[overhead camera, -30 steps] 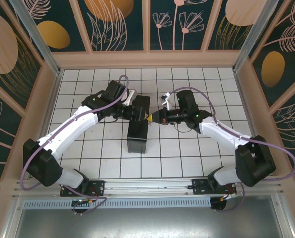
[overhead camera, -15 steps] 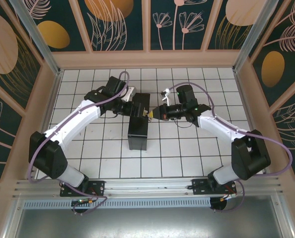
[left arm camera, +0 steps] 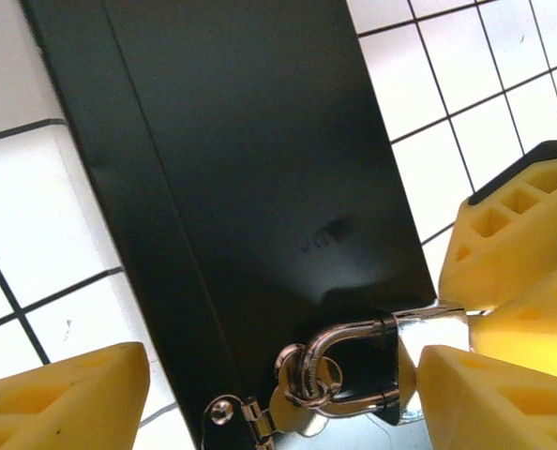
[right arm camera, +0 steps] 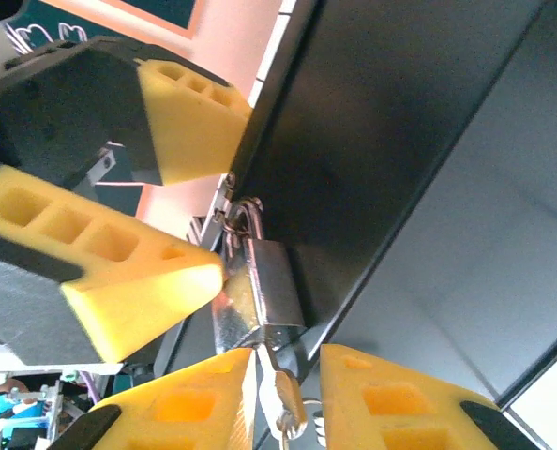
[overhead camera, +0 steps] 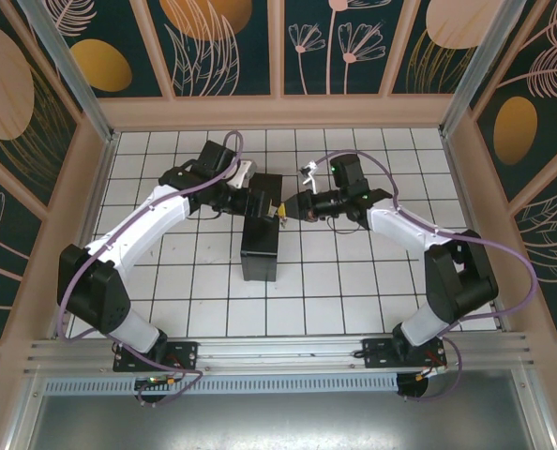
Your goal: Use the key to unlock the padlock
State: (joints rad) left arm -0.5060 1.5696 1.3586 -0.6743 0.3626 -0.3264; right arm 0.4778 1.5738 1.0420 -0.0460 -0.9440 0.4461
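The right fingers [right arm camera: 391, 398] are slightly parted and released, with the key [right arm camera: 284, 398] between them. The key is seated in the bottom of the padlock [right arm camera: 264, 286]. The left fingers [left arm camera: 499, 398] are wide apart and released, flanking the padlock, with one pad against its body. The padlock hangs from the hasp [left arm camera: 236, 412] of the black box [left arm camera: 250, 141], near the middle of the tabletop [overhead camera: 353, 291], on the side facing its right edge.

Black box [left arm camera: 260, 141] on gridded table [left arm camera: 35, 234]. Padlock [left arm camera: 377, 361] hung on hasp [left arm camera: 232, 410] at box edge, between left gripper's [left arm camera: 283, 375] wide-apart yellow fingers [left arm camera: 63, 398]; right gripper [left arm camera: 475, 307] just beside.
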